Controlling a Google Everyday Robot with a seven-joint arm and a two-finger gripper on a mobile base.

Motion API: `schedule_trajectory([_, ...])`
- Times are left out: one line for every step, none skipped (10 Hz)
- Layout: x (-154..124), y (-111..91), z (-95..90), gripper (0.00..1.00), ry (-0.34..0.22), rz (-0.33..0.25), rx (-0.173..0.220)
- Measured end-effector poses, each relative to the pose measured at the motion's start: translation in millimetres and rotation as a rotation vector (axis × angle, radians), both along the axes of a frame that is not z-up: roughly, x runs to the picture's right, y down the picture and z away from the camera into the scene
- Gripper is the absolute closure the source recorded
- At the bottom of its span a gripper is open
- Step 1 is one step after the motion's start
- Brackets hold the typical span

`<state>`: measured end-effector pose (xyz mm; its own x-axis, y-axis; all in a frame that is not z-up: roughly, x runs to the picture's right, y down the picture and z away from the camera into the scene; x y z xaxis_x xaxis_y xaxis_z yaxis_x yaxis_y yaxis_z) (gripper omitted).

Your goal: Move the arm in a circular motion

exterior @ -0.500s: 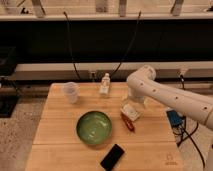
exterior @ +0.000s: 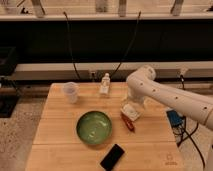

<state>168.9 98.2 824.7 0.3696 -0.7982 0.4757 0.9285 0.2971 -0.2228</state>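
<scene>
The white arm (exterior: 170, 97) of thick rounded segments with small dark dots enters from the right edge and bends at a bulky elbow (exterior: 140, 80) above the back right of the wooden table (exterior: 60, 130). Its forearm drops down to the white gripper (exterior: 131, 111), which hangs low over the table's right half, just above and beside a small red object (exterior: 127, 122).
A green bowl (exterior: 94, 127) sits at the table's middle front. A black phone (exterior: 112, 157) lies near the front edge. A clear plastic cup (exterior: 71, 92) stands at the back left, a small white bottle (exterior: 104, 84) at the back middle. Black cables hang behind.
The arm's elbow has shifted slightly; the gripper stays low over the table's right half. The objects on the table have not moved.
</scene>
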Motion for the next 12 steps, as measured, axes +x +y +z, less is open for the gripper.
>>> schedule_trajectory([-0.2, -0.3, -0.3, 0.20, 0.000, 0.001, -0.001])
schedule_trajectory([-0.9, -0.6, -0.3, 0.20, -0.001, -0.001, -0.002])
schedule_trajectory([-3.2, 1.2, -1.1, 0.20, -0.005, -0.001, -0.007])
schedule_trajectory([-3.4, 1.9, -2.1, 0.20, -0.007, -0.001, -0.009])
schedule_trajectory([-3.4, 3.3, -3.2, 0.20, -0.007, 0.001, -0.014])
schedule_trajectory([-4.0, 2.5, -3.4, 0.20, -0.008, 0.001, -0.015])
schedule_trajectory([-3.8, 3.4, -4.5, 0.20, -0.011, 0.003, -0.021])
schedule_trajectory([-2.3, 3.3, -5.4, 0.20, -0.013, 0.006, -0.027])
schedule_trajectory([-0.8, 4.0, -6.0, 0.20, -0.011, 0.008, -0.029])
schedule_trajectory([-2.4, 5.4, -6.3, 0.20, -0.014, 0.007, -0.032])
schedule_trajectory([-4.1, 5.9, -6.9, 0.20, -0.018, 0.007, -0.034])
schedule_trajectory([-3.0, 6.3, -7.2, 0.20, -0.018, 0.005, -0.035])
